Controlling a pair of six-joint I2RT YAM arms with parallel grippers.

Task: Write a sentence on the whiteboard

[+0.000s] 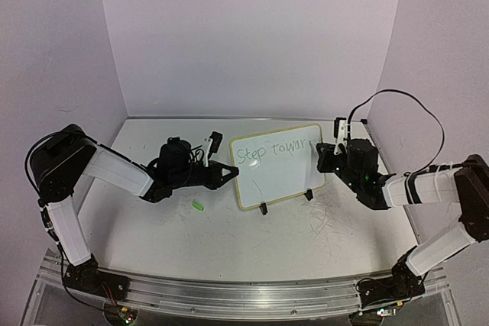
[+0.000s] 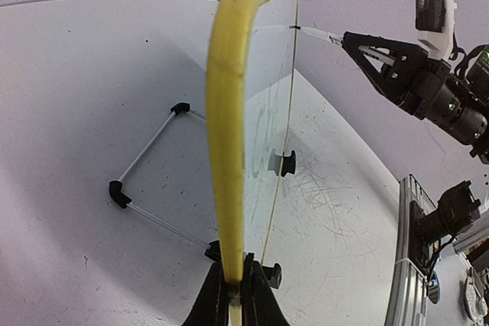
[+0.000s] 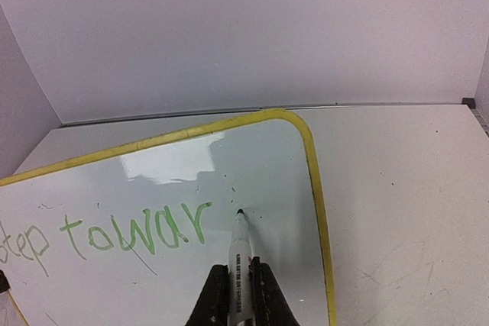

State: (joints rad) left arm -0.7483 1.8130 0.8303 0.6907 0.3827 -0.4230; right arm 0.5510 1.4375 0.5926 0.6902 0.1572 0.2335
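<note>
The whiteboard (image 1: 284,177), with a yellow-green rim, stands tilted on its black wire stand (image 2: 149,146) mid-table. Green handwriting on it reads "Step towar" (image 1: 269,150), clear in the right wrist view (image 3: 137,230). My left gripper (image 1: 231,175) is shut on the board's left edge, with the rim (image 2: 229,135) pinched between the jaws (image 2: 235,288). My right gripper (image 1: 324,159) is shut on a white marker (image 3: 241,253). The marker's tip is at the board surface (image 3: 252,166) just right of the "r". The marker also shows in the left wrist view (image 2: 317,33).
A small green marker cap (image 1: 199,205) lies on the table left of the board's lower corner. The tabletop (image 1: 328,223) carries grey scuff marks in front of the board. White walls enclose the back and both sides.
</note>
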